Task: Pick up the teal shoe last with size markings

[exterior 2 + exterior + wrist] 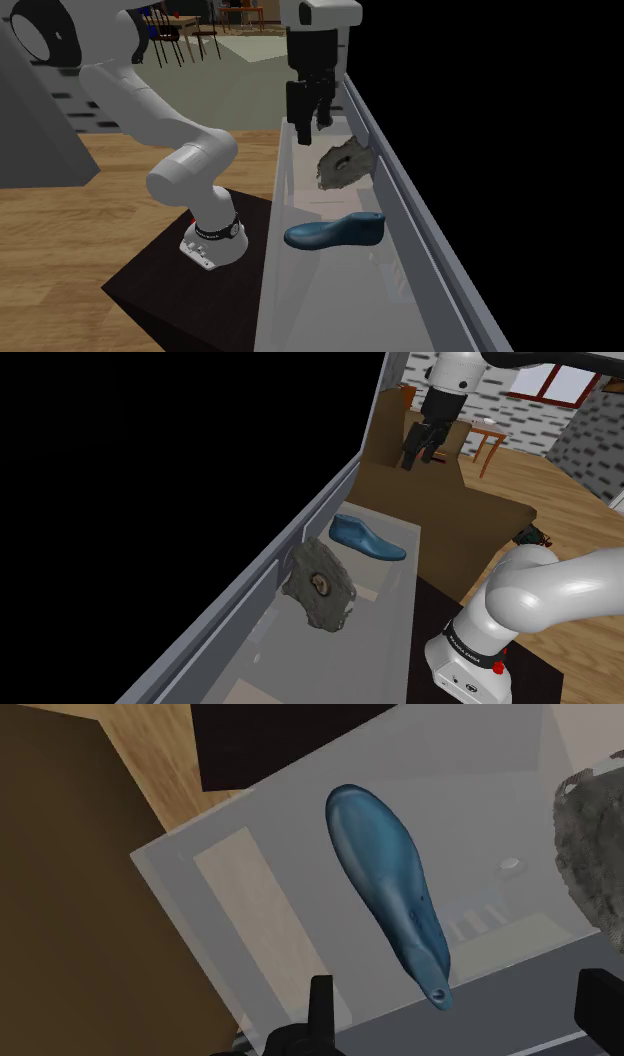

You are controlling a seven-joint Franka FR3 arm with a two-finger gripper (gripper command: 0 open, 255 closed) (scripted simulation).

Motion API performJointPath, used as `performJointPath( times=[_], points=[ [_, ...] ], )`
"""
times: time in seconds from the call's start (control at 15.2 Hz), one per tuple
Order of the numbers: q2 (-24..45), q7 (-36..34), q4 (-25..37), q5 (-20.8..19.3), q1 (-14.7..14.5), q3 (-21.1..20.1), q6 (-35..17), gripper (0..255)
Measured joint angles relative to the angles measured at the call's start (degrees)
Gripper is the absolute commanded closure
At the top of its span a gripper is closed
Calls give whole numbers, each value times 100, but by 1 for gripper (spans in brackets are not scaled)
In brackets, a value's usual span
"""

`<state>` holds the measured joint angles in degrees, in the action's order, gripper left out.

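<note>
Blue shoe last (390, 889) lying flat on grey table (385, 622), rough grey rock (320, 587) nearby, tool (460, 989) above, fingers wide apart, empty.

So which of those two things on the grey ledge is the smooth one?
The blue shoe last, long and foot-shaped; the grey lump beside it is rough and pitted.
</note>
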<state>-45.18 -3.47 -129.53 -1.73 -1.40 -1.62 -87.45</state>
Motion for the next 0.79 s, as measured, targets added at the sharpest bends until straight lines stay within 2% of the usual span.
performJointPath(
  times=[0.2,0.79],
  points=[
    [56,127,-200,-30,-49,19,-222,0],
    [991,942,-1003,-214,-386,60,-1749,0]
  ],
)
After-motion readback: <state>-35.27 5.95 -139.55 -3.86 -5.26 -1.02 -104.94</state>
